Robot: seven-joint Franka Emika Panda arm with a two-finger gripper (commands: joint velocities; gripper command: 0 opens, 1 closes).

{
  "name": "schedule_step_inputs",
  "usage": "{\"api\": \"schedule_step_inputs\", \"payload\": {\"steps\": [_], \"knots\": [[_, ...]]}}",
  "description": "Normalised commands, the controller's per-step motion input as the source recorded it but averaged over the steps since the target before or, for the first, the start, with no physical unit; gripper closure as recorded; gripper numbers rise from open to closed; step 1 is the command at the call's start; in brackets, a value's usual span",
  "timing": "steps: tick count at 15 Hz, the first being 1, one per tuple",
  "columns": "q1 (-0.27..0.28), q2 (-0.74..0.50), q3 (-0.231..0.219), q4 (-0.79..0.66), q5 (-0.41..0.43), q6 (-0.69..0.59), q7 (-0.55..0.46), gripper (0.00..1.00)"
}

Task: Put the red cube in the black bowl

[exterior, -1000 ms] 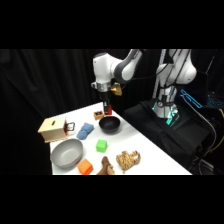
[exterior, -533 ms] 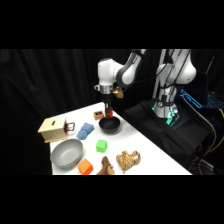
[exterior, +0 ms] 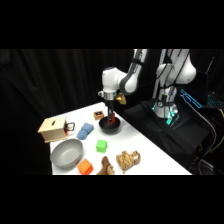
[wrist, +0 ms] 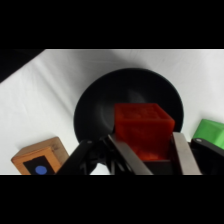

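— What do you have around the bowl on your worktop (exterior: 145,142)?

— Going from the biggest down: your arm (exterior: 122,82) comes in from the upper right and drops straight over the bowl (exterior: 110,125). At the worktop's left edge stands a wooden box (exterior: 53,129), and in front of it a grey bowl (exterior: 66,152). Near the front edge lies a tan woven thing (exterior: 128,160), with a brown thing (exterior: 105,166) just beside it. Then the small pieces: a blue cloth (exterior: 85,131) left of the black bowl, a green cube (exterior: 102,146) in front of it, an orange cube (exterior: 85,167) by the grey bowl, and a small wooden block (wrist: 41,160) with a dark blue dot on top, close behind the black bowl's rim.

— Anything in your way?

— Nothing stands between the jaws and the bowl; the green cube and the dotted block both sit just outside the rim.

— And the jaws?

— Your gripper (wrist: 149,150) has its jaws clenched on the red cube (wrist: 142,125), one finger (wrist: 184,156) pressed on each side. In the wrist view the cube hangs over the bowl's dark inside; you cannot tell whether it touches the bottom.
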Motion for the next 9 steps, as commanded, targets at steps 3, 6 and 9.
{"api": "schedule_step_inputs", "payload": {"steps": [3, 6, 9], "knots": [[0.055, 0.11, -0.027, -0.01, -0.032, 0.32, 0.0, 0.21], [0.103, 0.01, -0.084, -0.01, -0.11, 0.1, 0.08, 0.0], [0.136, -0.09, -0.124, 0.03, -0.192, -0.13, 0.13, 0.0]]}}
